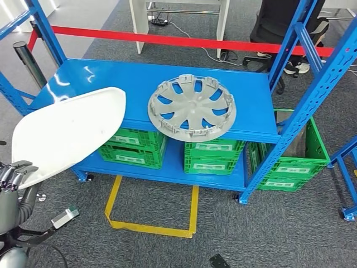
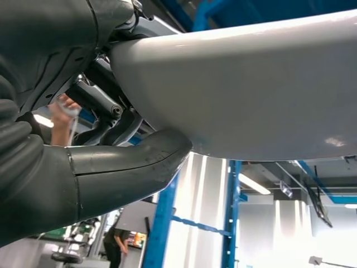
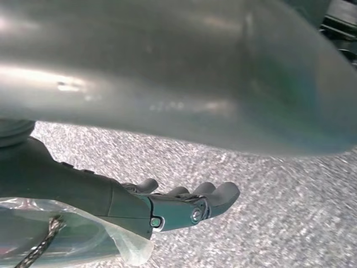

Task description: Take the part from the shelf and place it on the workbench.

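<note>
Head view: the left hand [image 1: 14, 173], at the lower left edge of the frame, grips the near end of the white part [image 1: 69, 134]. The part extends up and right, overlapping the left end of the blue shelf [image 1: 252, 95]. A grey wheel cover [image 1: 191, 107] lies flat at shelf centre, well apart from the part.

Left wrist view: the thumb [image 2: 126, 173] presses the part's underside [image 2: 252, 89]; dark fingers close over its edge at upper left.

Right wrist view: the right hand [image 3: 185, 204] holds nothing, fingers extended and slightly apart, above grey carpet [image 3: 273, 212].
</note>
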`<action>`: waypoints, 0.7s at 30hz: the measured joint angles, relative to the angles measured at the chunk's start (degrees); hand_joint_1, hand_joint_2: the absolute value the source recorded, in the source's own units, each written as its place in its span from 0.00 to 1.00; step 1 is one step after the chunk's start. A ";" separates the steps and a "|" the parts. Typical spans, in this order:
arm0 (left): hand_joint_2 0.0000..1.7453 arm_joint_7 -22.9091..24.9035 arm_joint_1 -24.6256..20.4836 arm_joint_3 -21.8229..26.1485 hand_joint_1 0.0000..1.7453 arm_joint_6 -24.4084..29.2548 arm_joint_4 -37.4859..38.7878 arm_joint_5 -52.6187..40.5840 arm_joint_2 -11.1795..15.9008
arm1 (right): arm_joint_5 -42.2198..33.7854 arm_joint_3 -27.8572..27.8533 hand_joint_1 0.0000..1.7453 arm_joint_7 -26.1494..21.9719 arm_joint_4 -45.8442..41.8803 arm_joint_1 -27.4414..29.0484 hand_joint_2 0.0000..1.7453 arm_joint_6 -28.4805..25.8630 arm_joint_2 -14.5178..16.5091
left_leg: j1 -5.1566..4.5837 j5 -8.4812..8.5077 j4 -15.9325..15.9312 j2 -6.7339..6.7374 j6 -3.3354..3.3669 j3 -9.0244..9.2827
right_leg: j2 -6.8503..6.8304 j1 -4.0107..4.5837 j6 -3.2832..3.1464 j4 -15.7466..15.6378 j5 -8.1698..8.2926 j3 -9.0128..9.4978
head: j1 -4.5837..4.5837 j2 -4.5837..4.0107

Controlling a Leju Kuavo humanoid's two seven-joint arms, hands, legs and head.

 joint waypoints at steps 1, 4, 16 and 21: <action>1.00 -0.06 -0.01 -0.13 1.00 0.00 0.11 0.01 -0.16 | -0.02 0.01 0.00 -0.60 0.00 -0.03 0.00 -0.22 -0.09 | -0.04 0.73 0.06 0.00 0.22 -1.00 | 0.00 0.01 0.14 3.70 -3.00 -1.04 | 0.11 0.00; 1.00 -0.53 0.06 -0.89 1.00 0.00 0.90 0.02 -0.69 | -0.52 0.01 0.00 -4.13 0.00 -0.21 0.00 -0.21 -0.84 | -0.19 3.03 0.45 0.03 0.20 -4.35 | 0.00 0.00 0.44 11.68 -4.66 -1.41 | 0.16 0.00; 1.00 -6.07 0.26 -1.44 1.00 0.02 3.09 1.72 -4.51 | -4.02 -0.90 0.00 -11.22 0.02 -1.30 0.00 4.13 -3.17 | 0.21 -1.73 9.99 -0.32 -3.05 -11.32 | -0.44 0.06 -2.27 -7.40 0.10 10.16 | 0.10 0.00; 1.00 -8.05 1.05 -0.65 1.00 0.02 3.67 2.95 -5.52 | -5.18 -1.67 0.00 -11.75 0.01 -1.03 0.00 4.30 -3.06 | 0.88 -3.72 17.05 -0.32 -3.72 -8.56 | -0.57 0.05 -2.05 -5.88 2.70 5.77 | 0.10 0.00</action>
